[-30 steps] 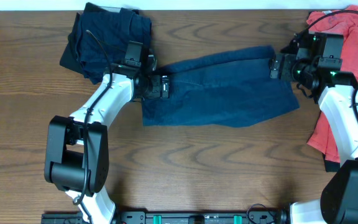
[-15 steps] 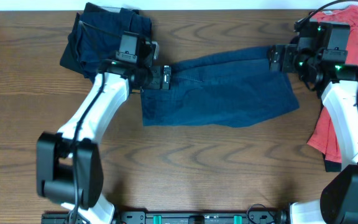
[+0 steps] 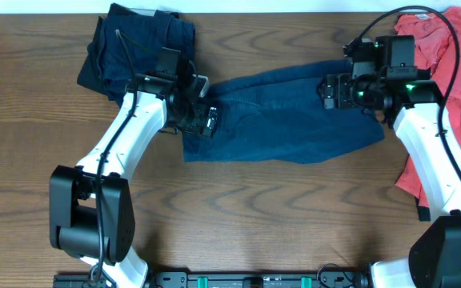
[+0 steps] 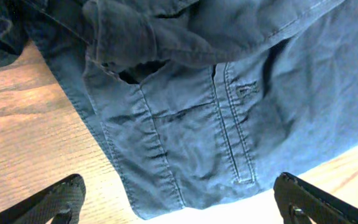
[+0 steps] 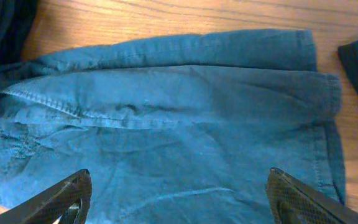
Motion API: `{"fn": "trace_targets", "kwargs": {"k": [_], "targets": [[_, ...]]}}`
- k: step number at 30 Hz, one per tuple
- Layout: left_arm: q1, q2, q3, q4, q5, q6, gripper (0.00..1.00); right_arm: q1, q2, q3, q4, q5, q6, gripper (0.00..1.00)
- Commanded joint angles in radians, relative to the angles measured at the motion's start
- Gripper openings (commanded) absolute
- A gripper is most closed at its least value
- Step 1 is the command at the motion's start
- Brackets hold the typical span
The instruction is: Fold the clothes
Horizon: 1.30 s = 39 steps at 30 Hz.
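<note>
I'm holding L claw [image 3: 209, 120] spread wide over the blue jeans [image 3: 286, 128], at the end by the navy pile [image 3: 134, 48]. R claw [image 3: 330, 90] is also gaping, over the end by the red shirt [image 3: 454, 56]. Jeans are lying flat on desk [image 3: 254, 224].

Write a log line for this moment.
left gripper: open, above blue shorts | right gripper: open, above blue shorts | blue shorts: lying on table
</note>
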Motion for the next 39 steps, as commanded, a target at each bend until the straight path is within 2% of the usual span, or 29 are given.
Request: {"fn": "trace_targets", "kwargs": {"k": [1, 10, 14, 27, 29, 31, 35, 36, 38, 39], "targets": [[0.019, 0.039, -0.015, -0.005, 0.013, 0.049, 0.98, 0.013, -0.013, 0.011, 0.0, -0.003, -0.011, 0.88], [0.084, 0.122, -0.015, 0.011, 0.043, 0.018, 0.98, 0.013, -0.011, 0.008, -0.002, 0.068, -0.015, 0.91], [0.121, 0.164, -0.014, 0.049, 0.146, 0.018, 0.98, 0.013, -0.006, 0.003, 0.004, 0.068, -0.015, 0.91], [0.13, 0.283, -0.014, 0.071, 0.288, 0.022, 1.0, 0.012, 0.001, 0.003, -0.016, 0.072, -0.026, 0.91], [0.127, 0.283, -0.014, 0.071, 0.315, 0.022, 0.98, 0.012, 0.001, 0.003, -0.015, 0.072, -0.026, 0.91], [0.119, 0.283, -0.014, 0.075, 0.328, 0.022, 0.9, 0.012, 0.001, 0.003, -0.01, 0.072, -0.026, 0.91], [0.095, 0.285, -0.015, 0.098, 0.328, 0.021, 0.61, 0.012, 0.001, 0.003, -0.006, 0.072, -0.026, 0.91], [0.089, 0.285, -0.014, 0.099, 0.328, 0.021, 0.47, 0.012, 0.001, 0.003, -0.006, 0.072, -0.025, 0.91], [0.082, 0.285, -0.014, 0.097, 0.327, 0.013, 0.24, 0.011, 0.001, 0.003, -0.006, 0.072, -0.013, 0.89], [0.081, 0.285, -0.014, 0.093, 0.327, 0.003, 0.08, 0.008, 0.002, 0.003, -0.006, 0.072, 0.003, 0.87]]}}
